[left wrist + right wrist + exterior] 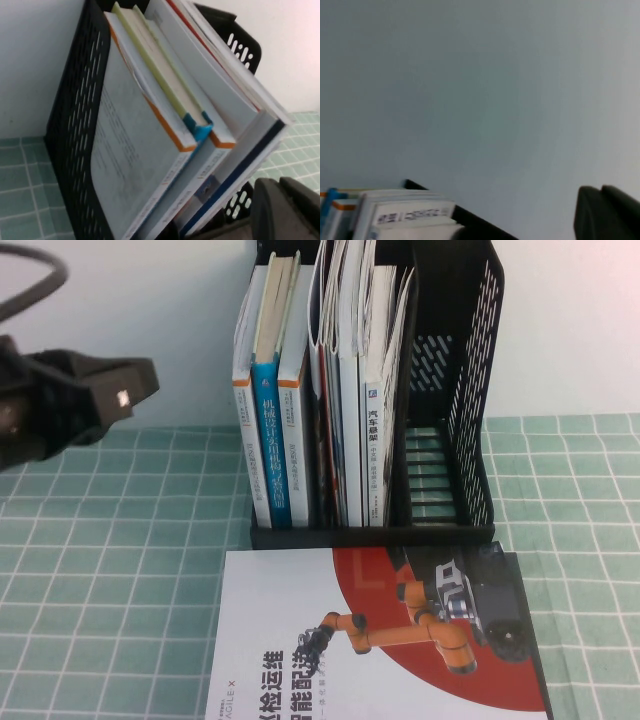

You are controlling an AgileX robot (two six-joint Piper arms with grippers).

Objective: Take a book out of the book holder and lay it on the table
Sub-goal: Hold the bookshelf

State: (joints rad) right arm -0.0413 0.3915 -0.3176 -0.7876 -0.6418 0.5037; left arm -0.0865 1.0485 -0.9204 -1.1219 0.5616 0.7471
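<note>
The book [375, 455] stands upright in the book holder [470, 420], centre frame. The left gripper [75, 400] hovers at left edge; right gripper [607, 212] unseen in the high view — both are shut. Pinch the spine top, lift straight — neighbours may drag.

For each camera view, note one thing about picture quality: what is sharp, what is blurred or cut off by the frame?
High view: the book holder and spine titles read sharply; the left pincer looms dark and soft, and the red-and-white book is cropped. Left wrist view: the book tops are slightly soft, and the near black casing is blurred. Right wrist view: mostly blank wall, with the books soft at the edge; the right pincer is not clearly visible.
</note>
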